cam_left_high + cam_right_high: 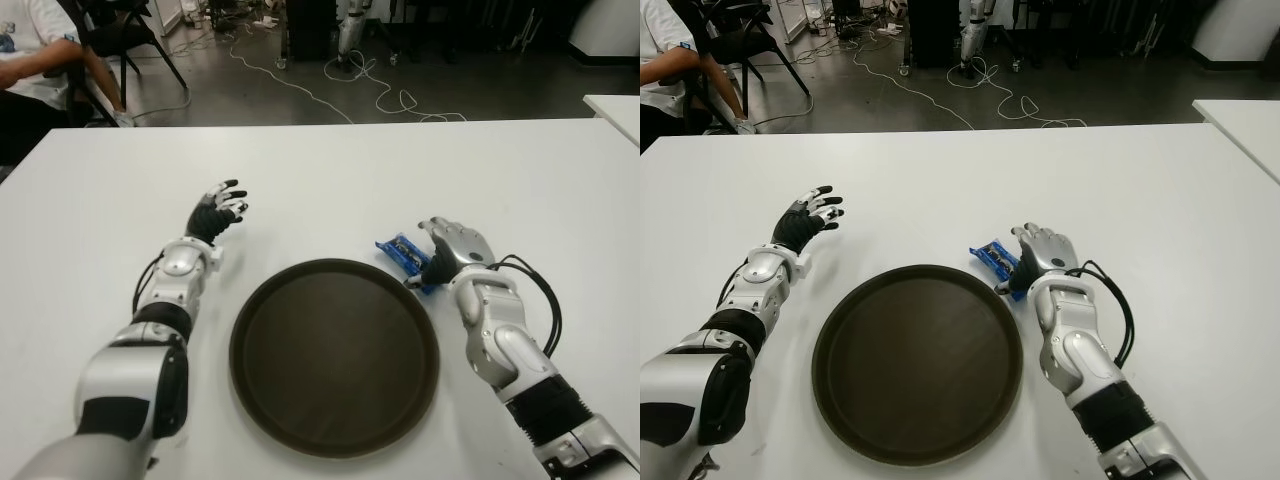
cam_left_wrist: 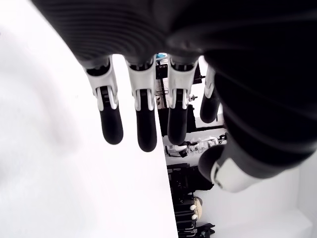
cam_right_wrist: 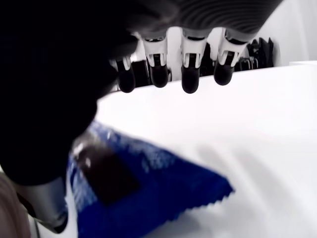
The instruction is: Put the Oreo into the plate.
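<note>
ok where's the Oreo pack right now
In the eye views the blue Oreo pack lies on the white table, just off the brown plate's upper right rim, beside the right hand, whose fingers are open above it.

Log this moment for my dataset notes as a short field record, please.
Oreo pack: blue, on the table just beyond the plate's far-right rim, not in it
plate: dark, round, holds nothing
right hand: over the pack, fingers open, no grasp yet
left hand: open, left of the plate, idle
</note>
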You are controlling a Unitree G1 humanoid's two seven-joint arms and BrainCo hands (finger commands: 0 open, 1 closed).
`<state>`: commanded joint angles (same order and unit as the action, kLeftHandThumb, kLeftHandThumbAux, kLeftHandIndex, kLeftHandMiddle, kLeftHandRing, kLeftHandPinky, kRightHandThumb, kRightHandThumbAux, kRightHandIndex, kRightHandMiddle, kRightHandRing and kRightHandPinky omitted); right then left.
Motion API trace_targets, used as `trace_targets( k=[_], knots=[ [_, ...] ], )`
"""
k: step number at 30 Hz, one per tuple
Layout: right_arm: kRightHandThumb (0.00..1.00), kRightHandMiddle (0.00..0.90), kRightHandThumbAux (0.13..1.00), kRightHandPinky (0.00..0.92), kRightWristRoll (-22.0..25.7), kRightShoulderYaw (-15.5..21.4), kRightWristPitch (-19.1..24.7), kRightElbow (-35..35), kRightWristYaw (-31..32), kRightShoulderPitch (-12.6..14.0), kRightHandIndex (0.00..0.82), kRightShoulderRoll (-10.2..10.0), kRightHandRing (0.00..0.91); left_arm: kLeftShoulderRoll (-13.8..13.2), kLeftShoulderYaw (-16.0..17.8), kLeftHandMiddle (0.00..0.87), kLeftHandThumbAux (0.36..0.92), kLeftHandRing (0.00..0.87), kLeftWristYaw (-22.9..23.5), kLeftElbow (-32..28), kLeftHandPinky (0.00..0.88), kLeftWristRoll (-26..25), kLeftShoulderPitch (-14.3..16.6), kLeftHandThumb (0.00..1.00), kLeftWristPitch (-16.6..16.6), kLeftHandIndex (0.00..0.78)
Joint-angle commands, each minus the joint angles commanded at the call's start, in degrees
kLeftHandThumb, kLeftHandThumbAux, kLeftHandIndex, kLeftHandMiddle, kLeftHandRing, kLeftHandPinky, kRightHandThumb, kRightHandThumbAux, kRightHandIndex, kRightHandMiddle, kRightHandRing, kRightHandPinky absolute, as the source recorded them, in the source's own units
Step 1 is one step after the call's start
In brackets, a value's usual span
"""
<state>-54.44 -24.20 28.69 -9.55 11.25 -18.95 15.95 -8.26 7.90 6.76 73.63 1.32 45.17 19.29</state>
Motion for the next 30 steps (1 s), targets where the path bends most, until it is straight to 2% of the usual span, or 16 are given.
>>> trace_targets(
  k=[11,15,30],
  knots=[
    [0.0,0.11,0.703,0.079,0.4,-1.7,-0.97,-1.01,-1.49,0.84,0.093,-1.77,0.1,0.05,-0.21,0.219,0.71,0.218,0.13,-0.08,0.221,0.16,-0.12,0.114,0.09,0.148],
    [0.0,0.118,0.697,0.089,1.06,-2.09,-1.86,-4.1,-3.8,0.88,0.103,-2.91,0.107,0.14,-0.19,0.214,0.712,0.218,0.12,-0.16,0.225,0.09,-0.14,0.122,-0.12,0.142],
    [0.0,0.118,0.712,0.097,5.18,-0.56,-4.66,-7.67,-10.08,1.28,0.106,-4.37,0.118,0.28,-0.23,0.22,0.712,0.219,0.25,-0.33,0.218,0.05,-0.17,0.123,-0.54,0.143]
  ],
)
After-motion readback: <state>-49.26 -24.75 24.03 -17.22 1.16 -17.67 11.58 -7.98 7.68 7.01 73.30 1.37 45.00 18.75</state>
